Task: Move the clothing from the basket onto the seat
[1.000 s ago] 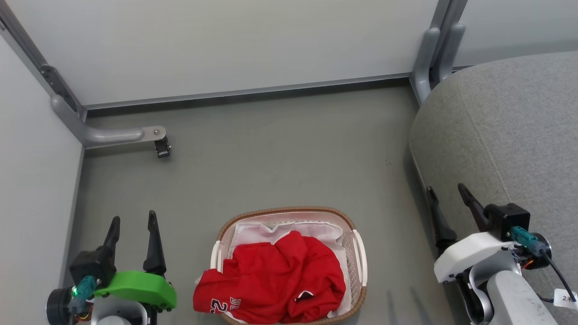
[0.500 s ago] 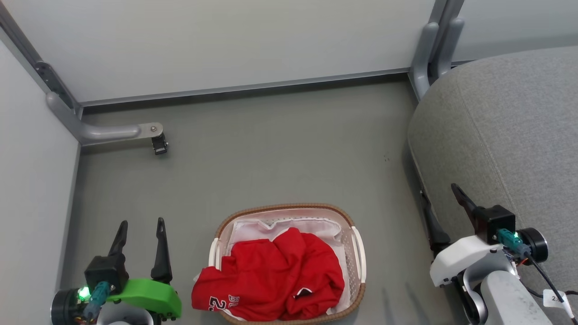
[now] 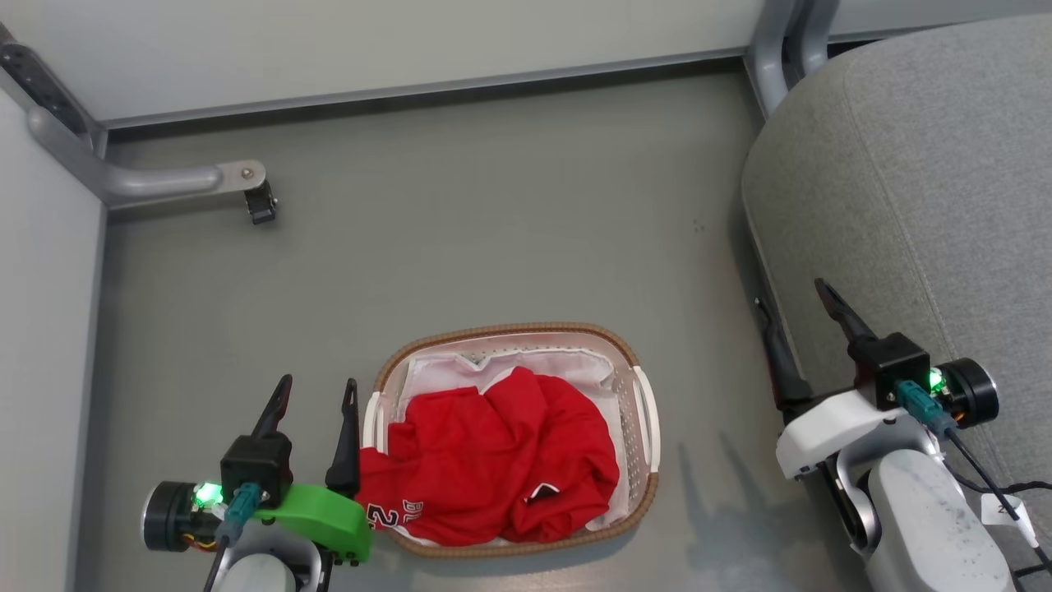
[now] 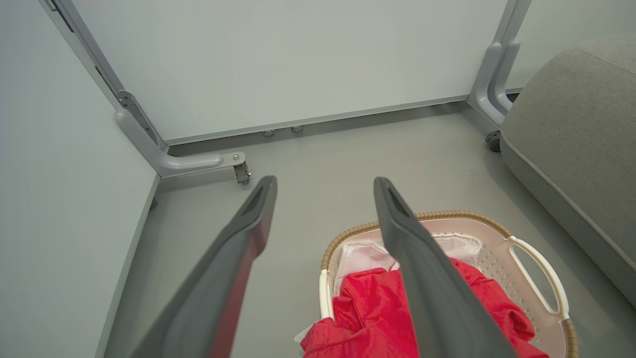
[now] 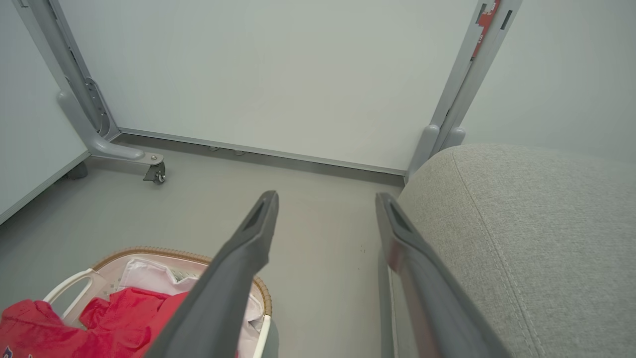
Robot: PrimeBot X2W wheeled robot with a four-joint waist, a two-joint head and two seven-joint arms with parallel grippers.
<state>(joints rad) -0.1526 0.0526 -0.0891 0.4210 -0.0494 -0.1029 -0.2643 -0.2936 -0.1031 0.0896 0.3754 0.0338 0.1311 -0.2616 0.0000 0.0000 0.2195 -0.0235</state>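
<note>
While the head camera has dipped and pushed the whole scene up the picture, the left gripper (image 3: 319, 381) really has closed in on the basket (image 3: 509, 330). A second ago there was open floor between them. Now its fingers stand wide apart and empty, with the inner one right at the basket's near handle. Just to its right the red clothing (image 3: 493, 460) sits heaped in the basket, one fold spilling over the rim beside that finger. White print shows on that fold, a "2" and some letters too crumpled to read. Further right, the right gripper (image 3: 790, 293) is spread wide too and holds nothing. It hangs at the edge of the grey seat (image 3: 920, 205), much as before. A small white tag (image 3: 1004, 510) dangles behind it, its mark illegible. Ahead of both grippers lie a plain grey floor (image 3: 493, 205), pale partition panels (image 3: 370, 41), and a grey foot with a black caster (image 3: 261, 205).
</note>
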